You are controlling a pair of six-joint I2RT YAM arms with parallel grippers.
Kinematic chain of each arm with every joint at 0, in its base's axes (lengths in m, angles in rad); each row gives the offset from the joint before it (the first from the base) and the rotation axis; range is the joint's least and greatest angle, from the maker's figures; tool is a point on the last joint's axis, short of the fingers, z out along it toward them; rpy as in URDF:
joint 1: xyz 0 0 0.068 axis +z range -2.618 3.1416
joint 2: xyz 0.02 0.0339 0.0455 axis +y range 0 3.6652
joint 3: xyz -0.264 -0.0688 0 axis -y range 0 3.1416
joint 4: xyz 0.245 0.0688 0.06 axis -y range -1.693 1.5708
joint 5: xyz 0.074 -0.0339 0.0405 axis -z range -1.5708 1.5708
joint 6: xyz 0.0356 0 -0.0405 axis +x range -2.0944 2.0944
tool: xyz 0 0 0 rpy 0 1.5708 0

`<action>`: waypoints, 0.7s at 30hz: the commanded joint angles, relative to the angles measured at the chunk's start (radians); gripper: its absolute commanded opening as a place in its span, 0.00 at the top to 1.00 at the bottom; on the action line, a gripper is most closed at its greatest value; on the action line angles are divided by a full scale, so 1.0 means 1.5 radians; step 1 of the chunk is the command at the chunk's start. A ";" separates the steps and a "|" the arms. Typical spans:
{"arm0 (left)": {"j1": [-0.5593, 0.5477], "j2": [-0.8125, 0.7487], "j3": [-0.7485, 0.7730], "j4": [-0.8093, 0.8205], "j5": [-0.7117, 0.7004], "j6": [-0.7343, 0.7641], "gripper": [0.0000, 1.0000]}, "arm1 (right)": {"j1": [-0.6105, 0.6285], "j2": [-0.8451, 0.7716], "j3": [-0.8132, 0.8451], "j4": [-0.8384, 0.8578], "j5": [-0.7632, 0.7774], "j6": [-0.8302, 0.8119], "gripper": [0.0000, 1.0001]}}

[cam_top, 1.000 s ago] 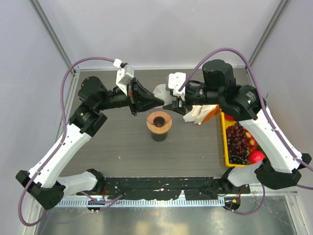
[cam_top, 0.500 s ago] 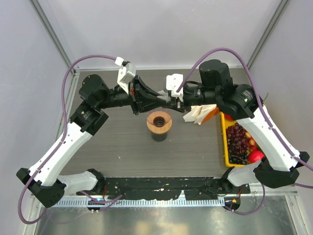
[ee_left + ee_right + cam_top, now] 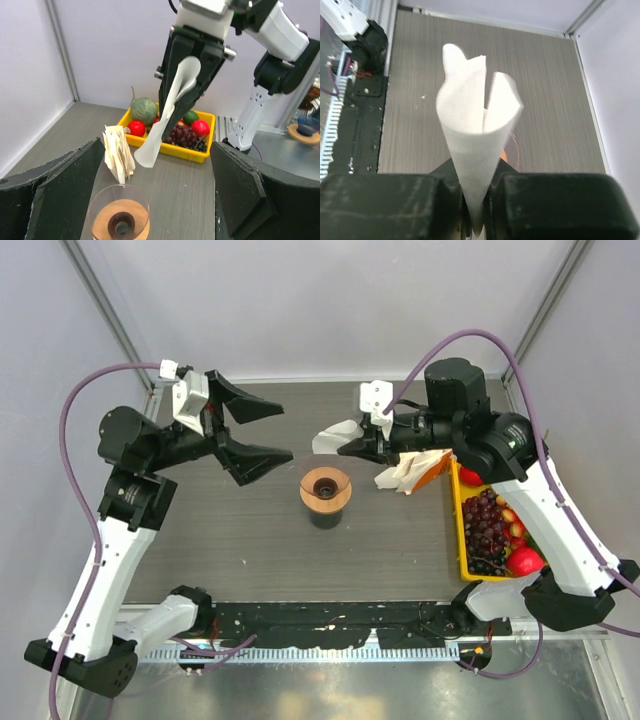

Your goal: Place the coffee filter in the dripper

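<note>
Coffee filter (image 3: 335,436), one, in right pincer (image 3: 350,447), one dripper (image 3: 325,490)

shows the coffee filter (image 3: 150,150) pinched in the right gripper (image 3: 172,117) above the tabletop (image 3: 65,130), dripper (image 3: 118,220) standing near, ruffled filter bunch (image 3: 118,147) just beyond, yellow fruit tray (image 3: 200,151) far behind.

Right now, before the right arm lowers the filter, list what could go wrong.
The right gripper pinches the coffee filter only at its narrow end; the curled paper could buckle on the rim of the dripper. The filter stack stands near the dripper, below the right arm; a descending arm might knock it.
</note>
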 commanded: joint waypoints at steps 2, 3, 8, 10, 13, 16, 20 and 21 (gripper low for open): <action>0.002 -0.002 -0.040 -0.032 0.068 0.031 0.01 | -0.004 -0.051 -0.028 0.109 -0.117 0.079 0.92; -0.004 -0.001 -0.050 -0.027 0.066 0.026 0.01 | -0.004 -0.051 -0.031 0.128 -0.135 0.099 0.93; -0.060 0.009 -0.057 -0.027 0.029 0.082 0.01 | -0.005 -0.061 -0.062 0.208 -0.193 0.185 0.95; -0.081 0.017 -0.045 -0.033 0.028 0.089 0.01 | -0.004 -0.064 -0.068 0.225 -0.201 0.208 0.95; -0.115 0.031 -0.032 -0.032 0.020 0.093 0.01 | -0.005 -0.060 -0.070 0.228 -0.208 0.223 0.95; -0.140 0.037 -0.023 -0.007 0.016 0.080 0.01 | -0.003 -0.059 -0.072 0.227 -0.197 0.222 0.95; -0.152 0.041 -0.028 0.067 0.028 0.020 0.06 | -0.003 -0.054 -0.069 0.220 -0.187 0.216 0.95; -0.153 0.041 -0.030 0.081 0.030 0.005 0.14 | -0.003 -0.053 -0.068 0.219 -0.188 0.217 0.94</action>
